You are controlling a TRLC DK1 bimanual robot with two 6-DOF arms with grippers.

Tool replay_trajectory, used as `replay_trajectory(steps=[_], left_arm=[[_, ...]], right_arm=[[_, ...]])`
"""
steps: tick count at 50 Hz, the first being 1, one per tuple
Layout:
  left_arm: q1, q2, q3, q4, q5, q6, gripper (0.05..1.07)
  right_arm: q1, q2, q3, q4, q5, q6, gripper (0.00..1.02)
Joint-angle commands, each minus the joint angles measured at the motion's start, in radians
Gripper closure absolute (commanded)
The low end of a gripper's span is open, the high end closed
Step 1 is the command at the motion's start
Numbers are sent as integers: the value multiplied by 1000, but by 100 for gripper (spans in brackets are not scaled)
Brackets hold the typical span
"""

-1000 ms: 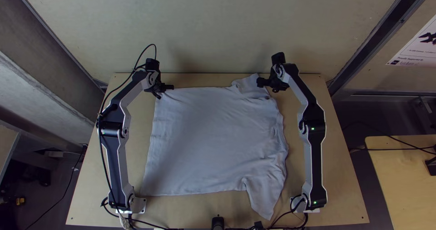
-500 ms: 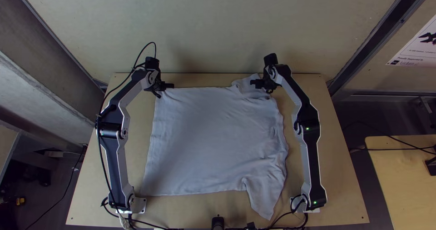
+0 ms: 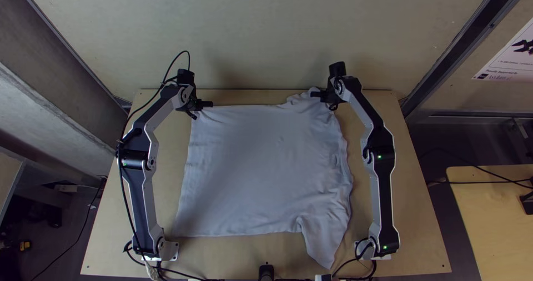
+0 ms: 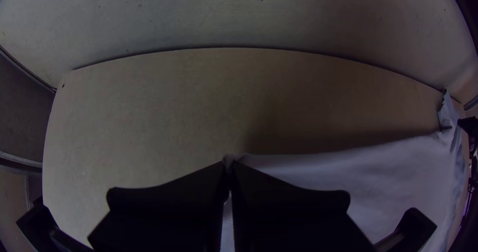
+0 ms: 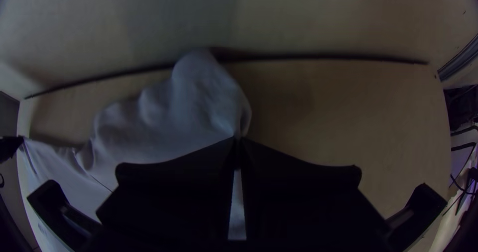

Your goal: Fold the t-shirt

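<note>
The white t-shirt point(image 3: 261, 170) lies spread on the table, its straight hem toward the left arm, one sleeve pointing to the near edge and the other bunched at the far edge. At its far left corner is my left gripper point(image 3: 203, 105); in the left wrist view the left gripper point(image 4: 228, 166) is shut on that corner of cloth. My right gripper point(image 3: 318, 94) is at the far sleeve. In the right wrist view the right gripper point(image 5: 238, 141) has its fingers together on a pinch of the sleeve point(image 5: 204, 92).
Bare wood of the table point(image 3: 411, 225) lies outside the right arm and in a strip along the near edge. A wall point(image 3: 261, 31) rises behind the far edge. Cables point(image 3: 355, 261) run by the arm bases.
The right gripper moved left over the far sleeve, then shut on it and shifted slightly back right, with the sleeve bunching up. The left gripper has stayed almost still.
</note>
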Motion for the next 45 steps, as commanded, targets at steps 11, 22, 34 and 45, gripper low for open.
replay_trajectory(steps=[11,22,34,45], left_arm=[[7,-39,36,27,4,-54,104],[22,-51,44,-8,45,-74,104],[27,-134,29,-42,106,-80,104],[30,-173,18,-90,108,-68,104]], right_arm=[[-49,-66,19,149,36,-22,100],[-52,-78,19,119,36,-20,100],[-57,-121,6,1,36,-17,100],[-60,-176,-54,-125,36,-11,100]])
